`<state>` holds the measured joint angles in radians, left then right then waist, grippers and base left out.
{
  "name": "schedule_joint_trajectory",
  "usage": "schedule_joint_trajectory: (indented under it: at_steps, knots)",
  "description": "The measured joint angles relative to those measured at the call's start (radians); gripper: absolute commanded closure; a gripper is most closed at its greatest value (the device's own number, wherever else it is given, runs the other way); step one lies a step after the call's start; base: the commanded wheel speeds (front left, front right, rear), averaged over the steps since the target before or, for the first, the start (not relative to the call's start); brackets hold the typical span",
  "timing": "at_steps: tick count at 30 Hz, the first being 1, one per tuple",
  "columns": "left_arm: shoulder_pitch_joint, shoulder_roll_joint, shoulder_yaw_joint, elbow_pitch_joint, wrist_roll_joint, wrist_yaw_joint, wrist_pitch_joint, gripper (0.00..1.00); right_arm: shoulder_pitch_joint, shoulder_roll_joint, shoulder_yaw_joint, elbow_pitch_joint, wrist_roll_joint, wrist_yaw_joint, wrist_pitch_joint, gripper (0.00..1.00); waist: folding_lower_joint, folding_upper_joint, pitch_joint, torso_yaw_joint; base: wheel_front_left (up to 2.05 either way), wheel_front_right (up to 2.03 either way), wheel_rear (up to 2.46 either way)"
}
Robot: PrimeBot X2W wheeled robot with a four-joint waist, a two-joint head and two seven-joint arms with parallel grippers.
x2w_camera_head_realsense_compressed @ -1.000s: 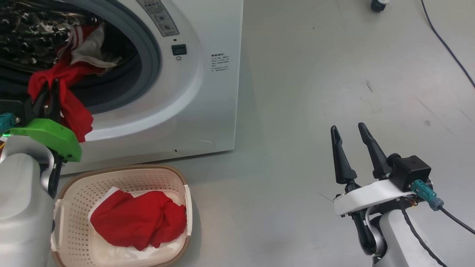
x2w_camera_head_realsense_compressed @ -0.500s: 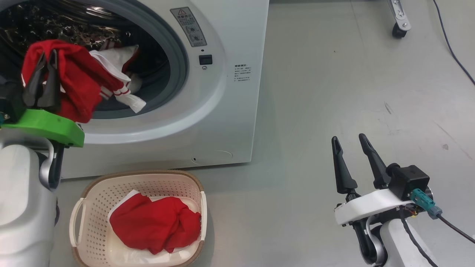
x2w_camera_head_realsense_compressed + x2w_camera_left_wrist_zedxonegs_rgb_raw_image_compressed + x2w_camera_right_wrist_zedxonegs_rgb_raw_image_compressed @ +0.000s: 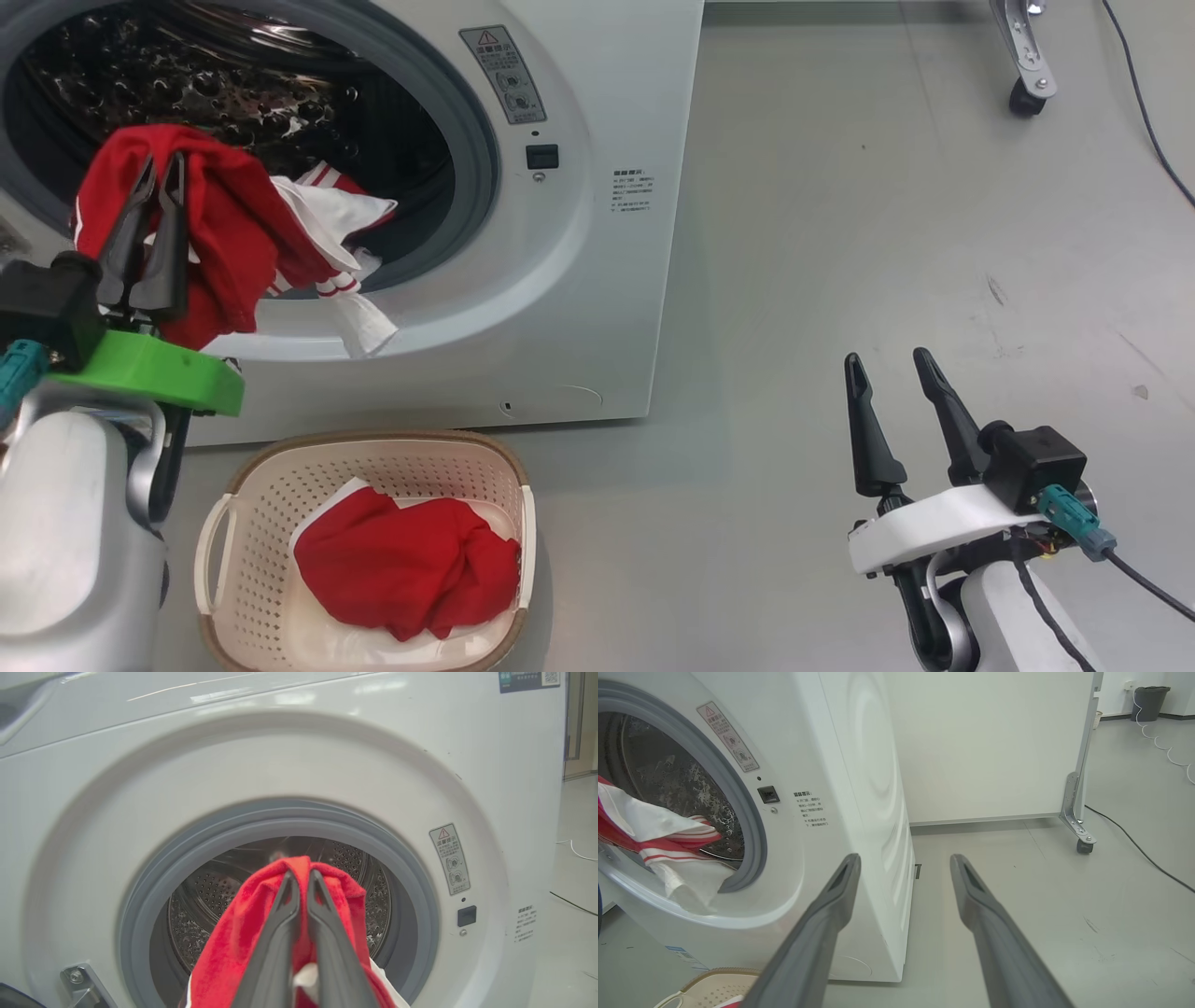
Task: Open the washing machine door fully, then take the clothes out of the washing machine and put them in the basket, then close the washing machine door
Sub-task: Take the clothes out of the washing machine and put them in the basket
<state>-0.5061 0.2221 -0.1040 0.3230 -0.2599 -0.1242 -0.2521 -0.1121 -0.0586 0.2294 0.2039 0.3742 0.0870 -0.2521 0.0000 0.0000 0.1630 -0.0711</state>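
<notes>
My left gripper point(image 3: 159, 168) point(image 3: 299, 877) is shut on a red and white garment point(image 3: 224, 233) point(image 3: 233, 942) of the clothes, holding it in front of the washing machine point(image 3: 579, 280) point(image 3: 420, 765) point(image 3: 859, 788) opening. The garment's white striped end point(image 3: 350, 280) point(image 3: 668, 830) hangs over the grey gasket. Below stands the cream basket point(image 3: 448, 462) point(image 3: 710, 987) with another red garment point(image 3: 401, 569) in it. My right gripper point(image 3: 887, 359) point(image 3: 903, 858) is open over the floor to the right. The washing machine door is mostly out of view.
Grey floor point(image 3: 887, 233) lies to the right of the machine. A caster wheel on a metal leg point(image 3: 1027, 93) point(image 3: 1083, 844) stands at the back right, with a dark cable point(image 3: 1144, 112) point(image 3: 1134, 844) running across the floor. A white panel wall point(image 3: 985, 742) stands behind.
The head camera has shifted. My left gripper has lifted and pulled the red garment out of the drum; its white end now hangs over the gasket. The right gripper stays open.
</notes>
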Motion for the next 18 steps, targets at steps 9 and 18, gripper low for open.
schedule_joint_trajectory:
  at_steps: [9, 18]
  knots:
    - [0.125, -0.006, -0.037, -0.019, 0.005, 0.0, 0.0, 1.0, 0.018, 0.001, 0.005, 0.008, -0.007, 0.005, 0.0, 0.0, 0.0, 0.0, -0.02, 0.028, 0.0, 0.0, 0.0]
    - [0.215, 0.001, -0.08, -0.009, 0.004, 0.0, 0.004, 1.0, 0.02, 0.002, 0.014, 0.01, -0.01, 0.009, 0.0, 0.0, 0.0, 0.0, -0.018, 0.034, 0.0, 0.0, 0.0]
